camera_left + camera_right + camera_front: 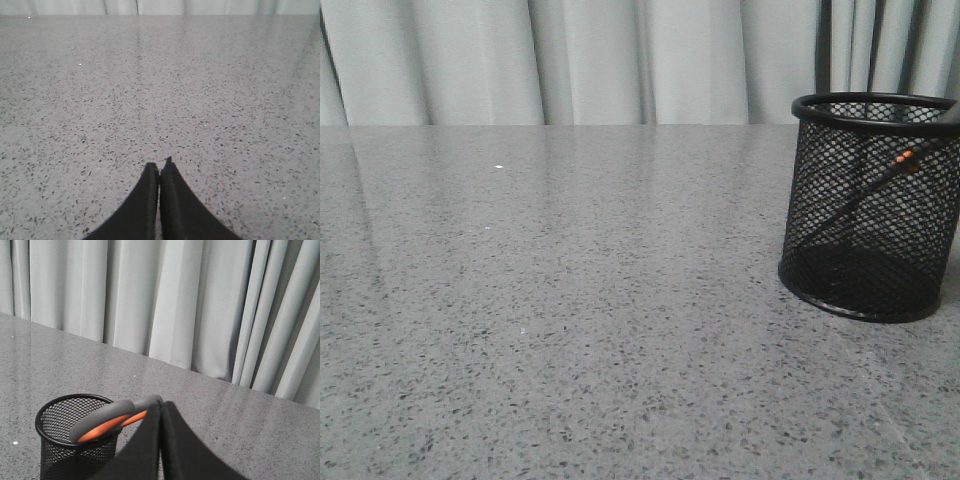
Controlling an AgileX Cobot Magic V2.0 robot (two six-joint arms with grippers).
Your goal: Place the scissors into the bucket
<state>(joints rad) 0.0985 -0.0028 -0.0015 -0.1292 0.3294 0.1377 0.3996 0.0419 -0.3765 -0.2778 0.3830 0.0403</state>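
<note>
The black wire-mesh bucket (825, 215) stands on the grey table at the right edge of the front view. The scissors (905, 158) stand slanted inside it, their orange marks near the rim. In the right wrist view the scissors' grey and orange handle (102, 421) rests on the rim of the bucket (55, 460). My right gripper (162, 403) is shut, with nothing between its fingers. Its tips are next to the handle end, and one finger hides part of the handle. My left gripper (160, 164) is shut and empty, low over bare table.
The speckled grey table (570, 300) stretches left of the bucket. Pale curtains (620, 60) hang behind the far edge. Neither arm shows in the front view.
</note>
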